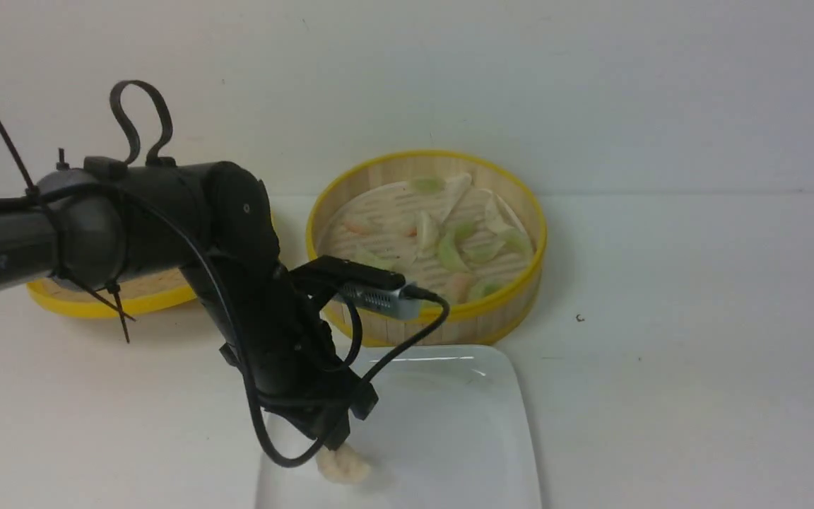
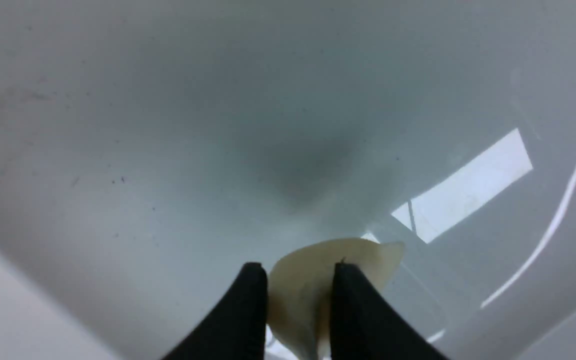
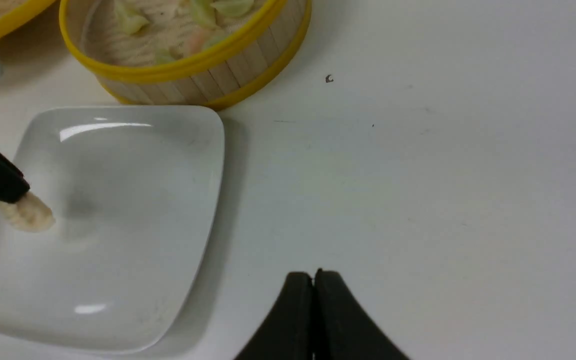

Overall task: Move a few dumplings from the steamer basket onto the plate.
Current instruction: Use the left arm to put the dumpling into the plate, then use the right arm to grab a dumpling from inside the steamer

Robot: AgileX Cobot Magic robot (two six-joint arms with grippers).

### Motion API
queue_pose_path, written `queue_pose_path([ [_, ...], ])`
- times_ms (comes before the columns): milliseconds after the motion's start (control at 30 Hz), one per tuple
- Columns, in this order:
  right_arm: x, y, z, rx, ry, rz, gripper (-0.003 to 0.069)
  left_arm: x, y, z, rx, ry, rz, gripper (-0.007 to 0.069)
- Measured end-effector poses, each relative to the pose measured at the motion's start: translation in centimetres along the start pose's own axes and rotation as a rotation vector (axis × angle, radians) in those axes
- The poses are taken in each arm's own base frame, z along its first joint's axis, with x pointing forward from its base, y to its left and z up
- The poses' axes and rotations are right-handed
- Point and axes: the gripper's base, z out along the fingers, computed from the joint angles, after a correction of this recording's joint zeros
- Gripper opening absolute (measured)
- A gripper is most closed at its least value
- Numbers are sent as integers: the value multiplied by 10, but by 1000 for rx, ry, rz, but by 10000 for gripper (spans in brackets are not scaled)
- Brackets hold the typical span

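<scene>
The bamboo steamer basket [image 1: 513, 311] with yellow rims stands at the back centre and holds several whitish, green and pinkish dumplings [image 1: 453, 247]; it also shows in the right wrist view [image 3: 228, 70]. The white square plate [image 1: 478, 424] lies just in front of it, and shows in the right wrist view [image 3: 133, 210] too. My left gripper [image 1: 336, 447] is shut on a whitish dumpling [image 1: 342, 464] at the plate's front-left part, at or just above its surface. In the left wrist view the fingers [image 2: 248, 310] pinch that dumpling [image 2: 300, 285]. My right gripper [image 3: 314, 274] is shut and empty over bare table, right of the plate.
A flat yellow-rimmed woven lid [image 1: 131, 297] lies at the back left, mostly behind my left arm. A small dark speck [image 1: 579, 318] sits on the white table right of the basket. A white wall runs close behind the basket.
</scene>
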Motion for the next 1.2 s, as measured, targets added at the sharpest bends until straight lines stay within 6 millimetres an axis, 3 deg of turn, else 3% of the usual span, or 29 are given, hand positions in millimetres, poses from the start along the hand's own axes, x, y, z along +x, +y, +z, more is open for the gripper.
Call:
queue_pose_path([
  [100, -17, 3, 8, -36, 40, -27, -15, -2, 0, 0, -1, -5, -1, 317],
  [167, -41, 6, 19, -74, 81, -63, -15, -5, -2, -6, 8, 5, -11, 435],
  [267, -64, 8, 31, -108, 115, -104, -15, -9, -5, -15, 20, 20, -24, 483],
  [300, -81, 11, 44, -137, 149, -149, -15, -12, -10, -28, 31, 25, -17, 483],
  [367, -99, 18, 62, -165, 185, -197, -13, -10, -15, -45, 32, 1, -14, 427],
  [433, -111, 27, 87, -184, 240, -247, -13, -6, -20, -66, 28, -54, -10, 318],
  [467, -113, 29, 86, -186, 234, -256, -13, -5, -20, -69, 27, -61, -9, 287],
  [500, -123, 39, 112, -195, 281, -314, -10, 2, -26, -90, 18, -119, 7, 155],
  [567, -128, 46, 125, -200, 294, -341, -10, 9, -31, -106, 13, -159, 15, 90],
  [600, -136, 54, 145, -207, 305, -367, -10, 20, -39, -127, 10, -205, 27, 32],
  [800, -155, 65, 212, -216, 315, -405, 20, 68, -62, -185, -6, -358, 52, -6],
  [967, -155, 71, 266, -232, 343, -463, 128, 108, -70, -208, -42, -440, 38, -6],
  [1100, -144, 90, 304, -266, 382, -540, 264, 127, -71, -219, -85, -480, 20, -6],
  [1200, -139, 100, 320, -269, 385, -576, 328, 134, -71, -223, -111, -501, 8, -6],
])
